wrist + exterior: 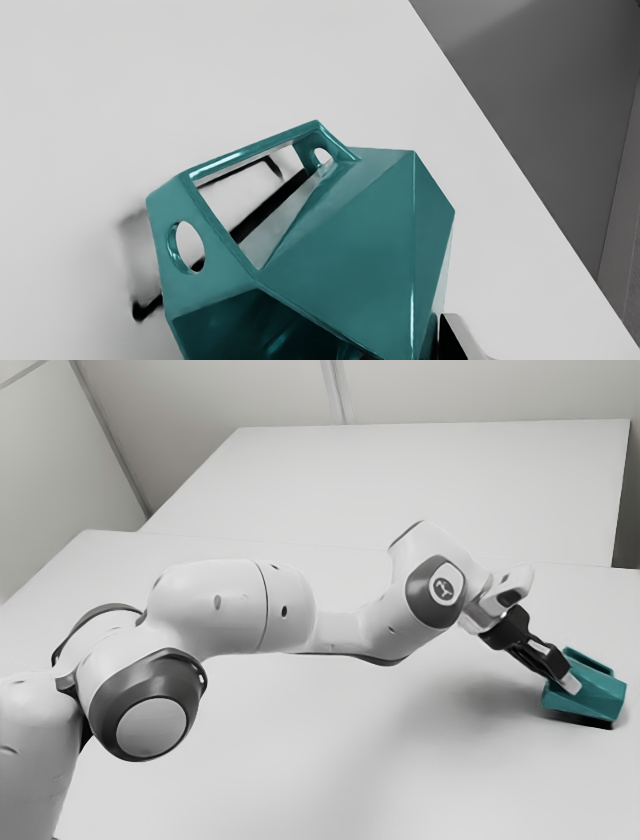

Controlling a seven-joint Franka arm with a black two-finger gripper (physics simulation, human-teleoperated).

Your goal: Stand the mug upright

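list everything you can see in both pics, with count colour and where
mug: one, teal, tipped with its handle up, at the exterior view's right, by the arm's end
near table: one, white, under the arm and mug
far table: one, white, behind the near one
walls: at least two, pale grey, behind the tables and at the exterior view's left
surface beyond the table edge: one, dark grey, in the wrist view
robot arm: one, white with grey joints and a black end, reaching from the exterior view's left to the mug
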